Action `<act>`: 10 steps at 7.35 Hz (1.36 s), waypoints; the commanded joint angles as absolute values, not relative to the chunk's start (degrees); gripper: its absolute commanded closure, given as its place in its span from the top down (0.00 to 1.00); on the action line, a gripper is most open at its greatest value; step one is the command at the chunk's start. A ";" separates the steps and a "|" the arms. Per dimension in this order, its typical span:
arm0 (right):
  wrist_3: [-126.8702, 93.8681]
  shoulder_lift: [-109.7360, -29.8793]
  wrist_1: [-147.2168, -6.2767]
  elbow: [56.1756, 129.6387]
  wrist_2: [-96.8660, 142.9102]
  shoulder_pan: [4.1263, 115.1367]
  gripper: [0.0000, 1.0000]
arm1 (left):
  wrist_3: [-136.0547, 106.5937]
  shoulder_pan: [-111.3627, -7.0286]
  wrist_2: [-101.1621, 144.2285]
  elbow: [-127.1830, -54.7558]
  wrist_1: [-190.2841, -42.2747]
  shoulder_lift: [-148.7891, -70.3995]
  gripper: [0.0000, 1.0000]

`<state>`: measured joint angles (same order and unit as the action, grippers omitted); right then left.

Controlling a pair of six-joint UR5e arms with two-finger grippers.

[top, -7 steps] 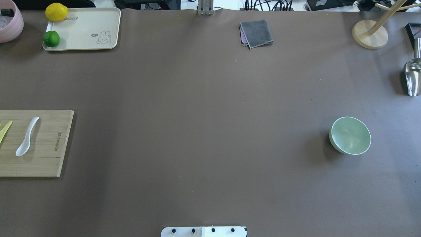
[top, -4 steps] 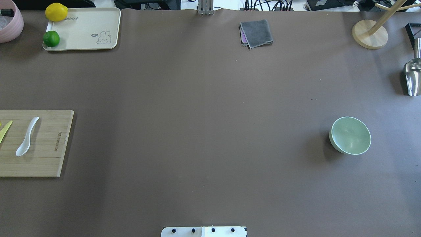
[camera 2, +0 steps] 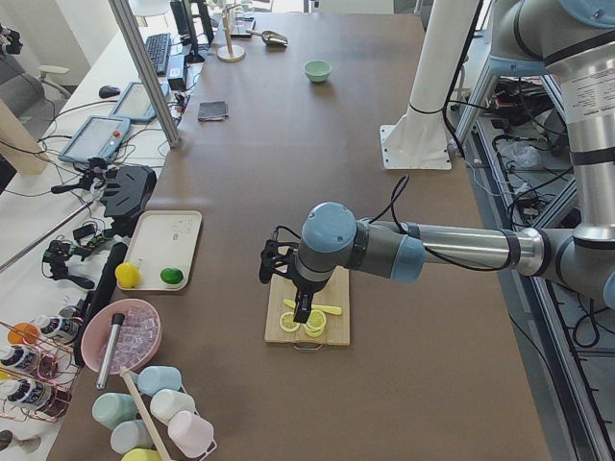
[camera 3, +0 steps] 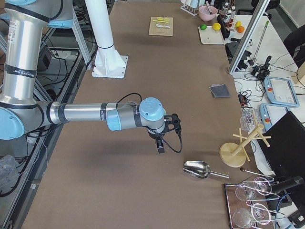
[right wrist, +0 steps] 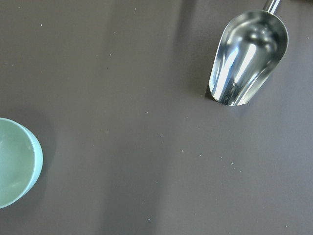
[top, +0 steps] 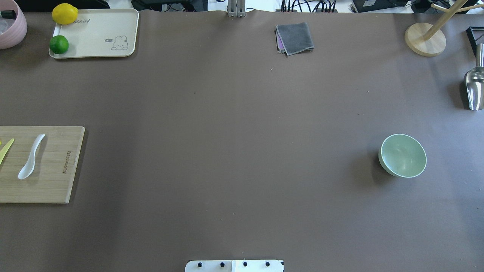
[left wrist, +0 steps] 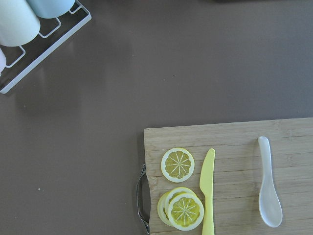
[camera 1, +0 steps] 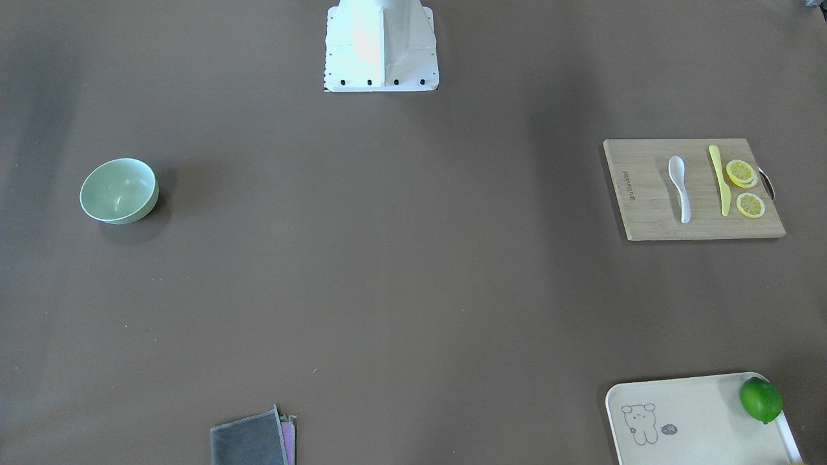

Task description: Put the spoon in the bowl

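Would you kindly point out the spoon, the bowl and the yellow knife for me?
spoon (left wrist: 267,182): left wrist view, on its handle just above the scoop.
bowl (top: 403,155): overhead view, on its bare inner floor.
yellow knife (left wrist: 207,191): left wrist view, at the middle of its length.

Below the left gripper lies a cutting board of pale wood with fine straight grain, matt and dry-looking, with a thin metal handle at its end. On it the spoon is white, smooth and glossy, faintly translucent, whether porcelain or hard plastic is unclear. The knife beside it is smooth yellow plastic with a dull sheen. Below the right gripper the scoop is polished metal, mirror-bright, and the bowl off to its side is smooth with a soft satin finish. The table cover under both is brown and matt.
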<state>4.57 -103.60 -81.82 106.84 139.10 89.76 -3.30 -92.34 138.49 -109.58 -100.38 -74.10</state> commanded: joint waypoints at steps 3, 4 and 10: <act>4.22 -102.92 -82.52 106.79 139.04 89.91 1.00 | -3.34 -91.76 138.26 -109.08 -100.63 -75.23 0.97; 4.31 -103.36 -82.09 107.57 139.91 89.91 1.00 | -2.90 -91.93 138.25 -109.77 -100.72 -75.23 0.97; -0.92 -103.54 -79.89 108.72 146.52 83.45 0.99 | -4.92 -91.06 143.97 -107.58 -100.28 -77.34 0.98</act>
<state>3.10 -104.15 -80.30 108.70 146.99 87.33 -4.53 -91.32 144.02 -107.86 -100.31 -76.82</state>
